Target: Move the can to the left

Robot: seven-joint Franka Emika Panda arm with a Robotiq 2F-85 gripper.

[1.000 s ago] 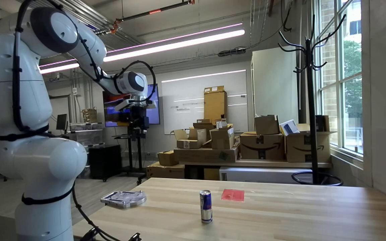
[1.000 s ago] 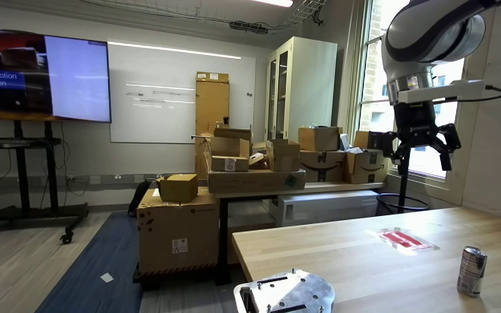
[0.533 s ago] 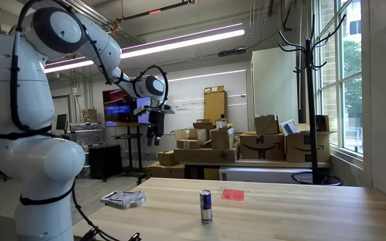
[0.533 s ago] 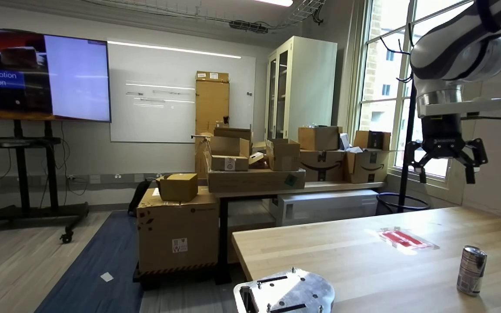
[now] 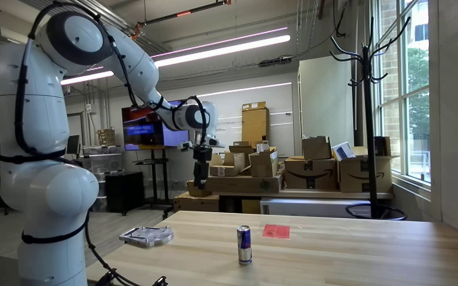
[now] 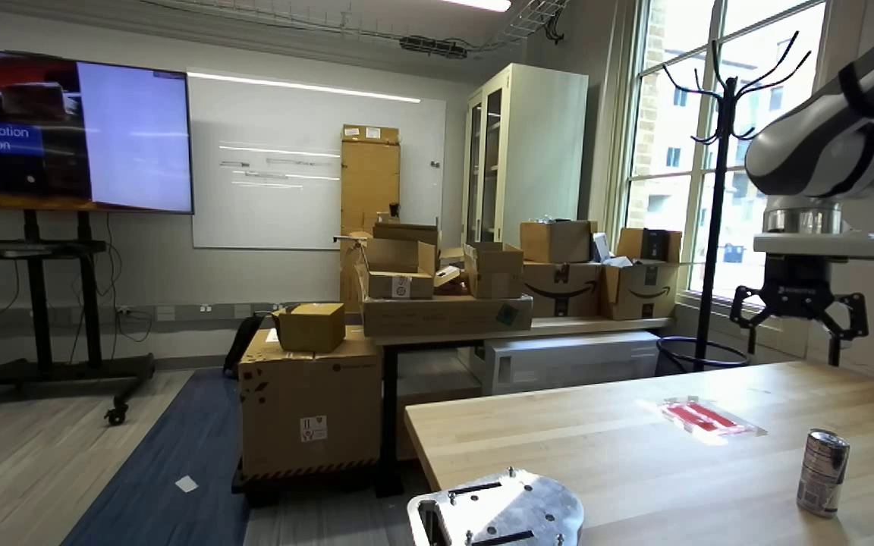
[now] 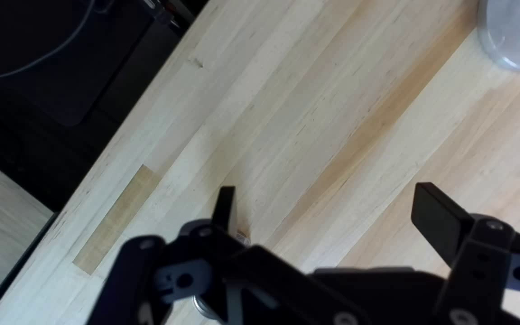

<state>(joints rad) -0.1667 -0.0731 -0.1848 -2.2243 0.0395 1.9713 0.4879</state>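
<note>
The can [image 5: 244, 245] is slim, dark blue and silvery and stands upright on the wooden table [image 5: 344, 258]. It also stands near the right edge in an exterior view [image 6: 823, 472]. In the wrist view the can's silvery rim [image 7: 203, 308] shows behind the left finger's linkage; most of it is hidden. My gripper [image 6: 793, 353] is open and empty, pointing down, well above the table and apart from the can. In the wrist view its fingers [image 7: 443, 221] stand wide apart with bare wood between them. In an exterior view the gripper [image 5: 200, 186] is seen side-on.
A flat red piece [image 5: 276, 231] lies on the table behind the can. A metal plate [image 5: 146, 236] sits at the table's left edge, also in an exterior view [image 6: 501, 512]. A coat rack [image 5: 368, 119] and cardboard boxes [image 5: 310, 173] stand beyond the table.
My arm has moved lower and to the right in both exterior views, bringing the gripper down towards the table. The gripper has stayed open. The can has not moved.
</note>
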